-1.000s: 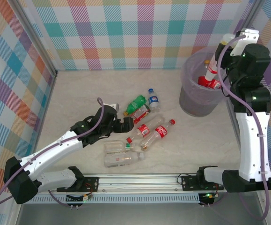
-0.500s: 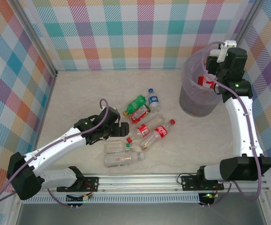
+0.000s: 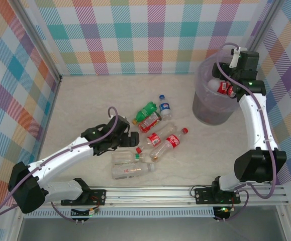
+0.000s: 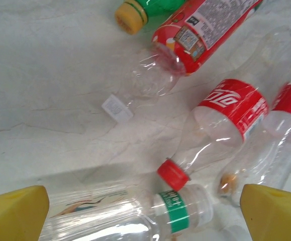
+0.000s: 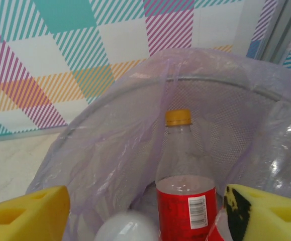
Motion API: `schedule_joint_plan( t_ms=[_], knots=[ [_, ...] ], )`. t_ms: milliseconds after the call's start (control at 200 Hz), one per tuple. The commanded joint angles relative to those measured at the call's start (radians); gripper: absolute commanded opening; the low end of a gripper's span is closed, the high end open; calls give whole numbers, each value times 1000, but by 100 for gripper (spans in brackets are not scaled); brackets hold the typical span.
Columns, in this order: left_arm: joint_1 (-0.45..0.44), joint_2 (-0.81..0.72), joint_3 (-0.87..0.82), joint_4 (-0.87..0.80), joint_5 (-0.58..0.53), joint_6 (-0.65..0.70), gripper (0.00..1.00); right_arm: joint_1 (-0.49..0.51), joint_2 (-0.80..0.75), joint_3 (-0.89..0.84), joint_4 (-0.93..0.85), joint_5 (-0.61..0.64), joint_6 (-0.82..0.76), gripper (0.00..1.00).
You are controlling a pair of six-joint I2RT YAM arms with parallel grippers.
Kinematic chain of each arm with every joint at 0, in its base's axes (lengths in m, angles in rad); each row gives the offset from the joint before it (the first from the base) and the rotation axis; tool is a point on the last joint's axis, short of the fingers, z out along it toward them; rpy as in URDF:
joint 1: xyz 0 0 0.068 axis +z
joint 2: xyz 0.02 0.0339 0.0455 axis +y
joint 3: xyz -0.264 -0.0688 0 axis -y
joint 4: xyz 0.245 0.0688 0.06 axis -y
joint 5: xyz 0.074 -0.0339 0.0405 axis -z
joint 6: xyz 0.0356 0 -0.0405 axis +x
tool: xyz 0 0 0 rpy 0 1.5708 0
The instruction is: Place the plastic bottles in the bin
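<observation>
Hovering over the bin (image 3: 211, 114), at 2 o'clock on the surface (image 3: 85, 100), my right gripper (image 3: 224, 84) has its fingers spread wide. In the wrist view the right gripper (image 5: 145, 203) frames a red-labelled, yellow-capped bottle (image 5: 184, 196) standing upright inside the lilac bag (image 5: 110, 145). The left pad (image 5: 27, 213) is well clear of it. The right pad (image 5: 266, 213) sits just beside it, and I cannot tell whether they touch.

Risk, right side: the fingers are low at the bag's mouth, so a careless lift could snag the thin plastic and drag the bag or tip the bin.

At the centre of the surface, my left gripper (image 3: 133, 139) hangs over the loose bottles (image 3: 155, 138). The left gripper (image 4: 145, 201) is also fully open and holds nothing. A clear bottle with a green band (image 4: 135, 216) lies between the pads. A red-capped bottle (image 4: 225, 123) lies at 1 o'clock of it, its cap just beside the clear one's shoulder.

Risk, left side: closing here could pinch both bottles at once. It could also squeeze the round, empty plastic off-centre, so that it squirts out and rolls into its neighbours. I judge that a descent centred on the clear bottle's body is needed.
</observation>
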Motion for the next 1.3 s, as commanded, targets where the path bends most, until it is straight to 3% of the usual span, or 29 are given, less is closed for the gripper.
schedule_joint_plan(
  t_ms=[0, 300, 610, 745, 905, 1030, 1295],
  knots=[
    [7, 42, 80, -101, -57, 73, 97, -5, -46, 13, -31, -28, 50, 83],
    [7, 200, 138, -11, -16, 75, 96, 25, -246, -79, -75, -234, 203, 85],
    [9, 350, 267, -17, 35, 207, 93, 254, -548, -359, -102, -248, 372, 84],
    [11, 389, 312, 20, -2, 234, 92, 323, -677, -495, -93, -204, 465, 84],
    [66, 473, 361, 115, 66, 328, 91, 327, -763, -616, -49, -216, 474, 84],
    [145, 555, 440, 132, 130, 345, 89, 328, -764, -602, -82, -234, 482, 82],
    [228, 742, 616, 130, 167, 423, 85, 327, -818, -621, -101, -223, 483, 82]
  ],
)
